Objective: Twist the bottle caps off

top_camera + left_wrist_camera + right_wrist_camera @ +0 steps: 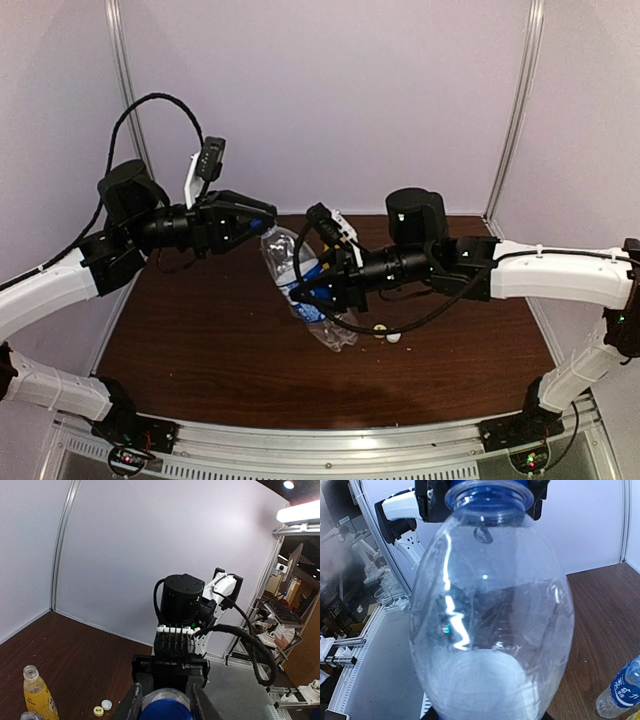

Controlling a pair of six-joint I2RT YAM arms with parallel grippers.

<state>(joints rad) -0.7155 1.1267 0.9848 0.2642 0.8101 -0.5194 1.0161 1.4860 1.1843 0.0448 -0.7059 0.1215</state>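
Clear bottle [288,268] tilted in mid-air over mid tabletop [200,345], right pincer [316,290] clamped round its labelled middle, left pincer [258,226] closed tight on blue cap [165,711]; likely light, thin-walled, slick, so hold body firmly, twist cap only.

The held bottle [288,262] hangs tilted over the middle of the table [180,350], with the left gripper [262,226] around its cap [165,709] at the far-left end and the right gripper [316,288] around its body. Two loose caps [393,337] lie side by side on the table to its right, an open bottle [37,692] standing beside them.
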